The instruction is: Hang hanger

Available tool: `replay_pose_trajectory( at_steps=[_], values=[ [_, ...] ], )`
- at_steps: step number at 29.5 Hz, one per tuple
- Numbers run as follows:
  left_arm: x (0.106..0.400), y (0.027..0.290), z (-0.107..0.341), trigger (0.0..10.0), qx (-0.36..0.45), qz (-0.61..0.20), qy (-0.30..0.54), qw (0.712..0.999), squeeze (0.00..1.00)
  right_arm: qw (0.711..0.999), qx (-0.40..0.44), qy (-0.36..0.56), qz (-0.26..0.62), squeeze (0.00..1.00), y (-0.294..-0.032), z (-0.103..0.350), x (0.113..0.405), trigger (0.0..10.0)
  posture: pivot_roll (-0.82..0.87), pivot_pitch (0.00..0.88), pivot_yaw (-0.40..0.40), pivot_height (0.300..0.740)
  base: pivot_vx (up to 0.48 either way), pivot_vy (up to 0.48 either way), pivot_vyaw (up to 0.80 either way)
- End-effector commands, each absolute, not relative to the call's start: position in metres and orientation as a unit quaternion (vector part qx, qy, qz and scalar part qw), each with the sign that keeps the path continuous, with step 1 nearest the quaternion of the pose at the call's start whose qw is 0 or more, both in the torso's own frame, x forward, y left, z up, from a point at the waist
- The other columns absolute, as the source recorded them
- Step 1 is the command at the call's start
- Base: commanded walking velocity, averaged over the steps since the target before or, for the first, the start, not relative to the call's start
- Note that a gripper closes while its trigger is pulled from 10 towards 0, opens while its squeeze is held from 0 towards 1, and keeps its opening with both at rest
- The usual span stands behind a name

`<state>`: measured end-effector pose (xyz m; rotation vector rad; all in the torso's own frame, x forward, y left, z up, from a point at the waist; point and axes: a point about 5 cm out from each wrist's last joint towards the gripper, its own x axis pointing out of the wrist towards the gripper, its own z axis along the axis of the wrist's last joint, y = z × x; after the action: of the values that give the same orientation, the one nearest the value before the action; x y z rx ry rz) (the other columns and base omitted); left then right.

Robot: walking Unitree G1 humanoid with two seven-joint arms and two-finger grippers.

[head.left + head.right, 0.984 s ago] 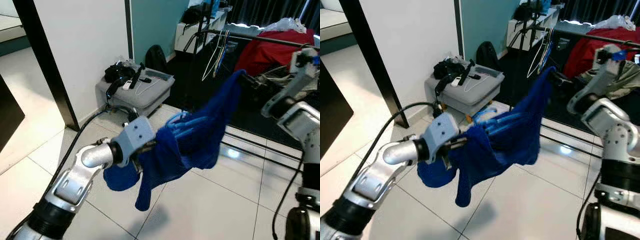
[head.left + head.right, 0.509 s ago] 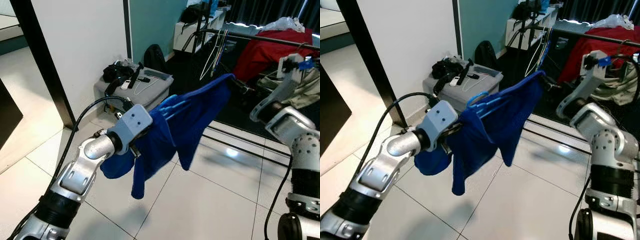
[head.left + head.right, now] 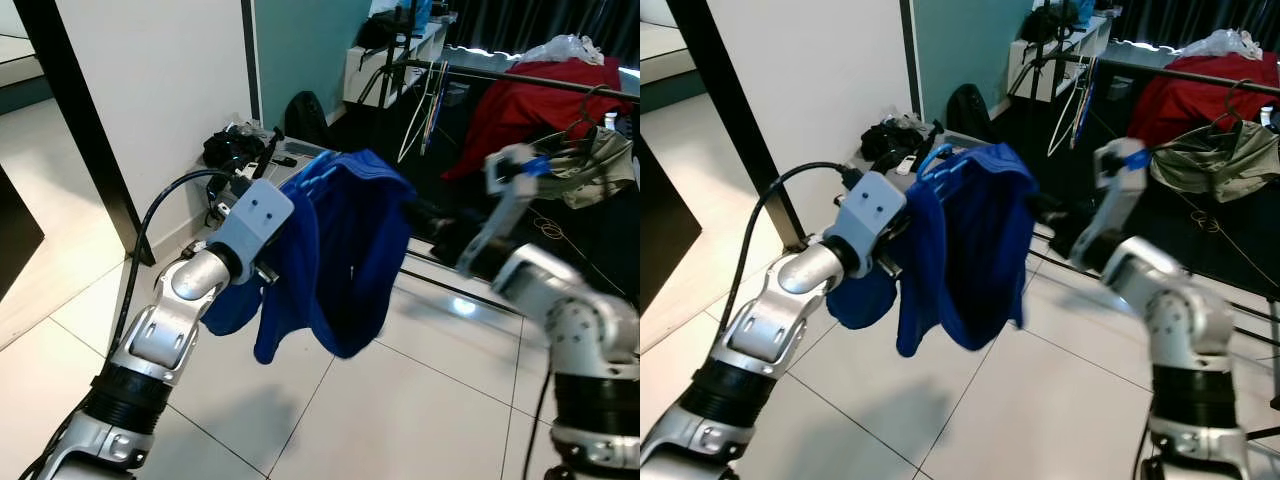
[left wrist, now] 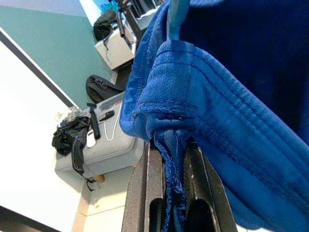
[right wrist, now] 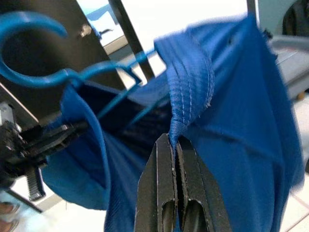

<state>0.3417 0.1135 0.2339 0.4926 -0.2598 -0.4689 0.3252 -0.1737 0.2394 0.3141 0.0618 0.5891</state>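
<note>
A blue garment point(image 3: 345, 250) hangs bunched over a light-blue hanger point(image 4: 176, 19), whose hook point(image 3: 937, 155) pokes out at the top. My left gripper point(image 4: 168, 191) is shut on a gathered fold at the garment's left side, with its wrist block point(image 3: 255, 215) just beside the cloth. My right gripper point(image 5: 175, 145) is shut on a stitched edge of the same garment. In the eye views its arm point(image 3: 520, 275) reaches in from the right to the cloth's upper right edge. The garment hangs above the tiled floor.
A dark clothes rail point(image 3: 520, 75) with wire hangers point(image 3: 425, 110) and a red garment point(image 3: 520, 115) stands behind on the right. A grey footstool point(image 4: 104, 145) with black cables stands by the white wall. A black post point(image 3: 70, 130) stands at the left.
My right gripper has swung left towards the left one, bringing the garment's far end in. The cloth, earlier stretched between the arms, now hangs folded. The left arm has risen slightly.
</note>
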Motion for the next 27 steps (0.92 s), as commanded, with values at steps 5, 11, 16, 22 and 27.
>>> replay_pose_trajectory(
  at_steps=[5,11,16,22,27],
  values=[
    [0.34,0.107,0.237,10.0,0.209,-0.245,-0.136,0.937,0.0,0.944,0.145,0.036,0.293,0.0,-0.165,0.232,0.323,0.0,-0.09,0.06,-0.03,0.74,0.0,0.0,0.0],
    [0.337,0.1,0.226,10.0,0.217,-0.275,-0.114,0.93,0.0,0.939,0.128,0.043,0.317,0.0,-0.159,0.226,0.318,0.0,-0.08,0.054,-0.029,0.74,0.0,0.0,0.0],
    [0.335,0.096,0.22,10.0,0.222,-0.29,-0.1,0.926,0.0,0.916,0.125,0.017,0.38,0.0,-0.145,0.235,0.306,0.0,-0.08,0.051,-0.027,0.74,0.0,0.0,0.0],
    [0.335,0.094,0.216,10.0,0.23,-0.298,-0.09,0.922,0.0,0.886,0.124,-0.001,0.448,0.0,-0.132,0.24,0.289,0.0,-0.08,0.053,-0.026,0.74,0.0,0.0,0.0],
    [0.331,0.095,0.21,10.0,0.237,-0.315,-0.079,0.916,0.0,0.879,0.103,0.001,0.467,0.0,-0.133,0.239,0.283,0.0,-0.08,0.06,-0.025,0.74,0.0,0.0,0.0]
  ],
)
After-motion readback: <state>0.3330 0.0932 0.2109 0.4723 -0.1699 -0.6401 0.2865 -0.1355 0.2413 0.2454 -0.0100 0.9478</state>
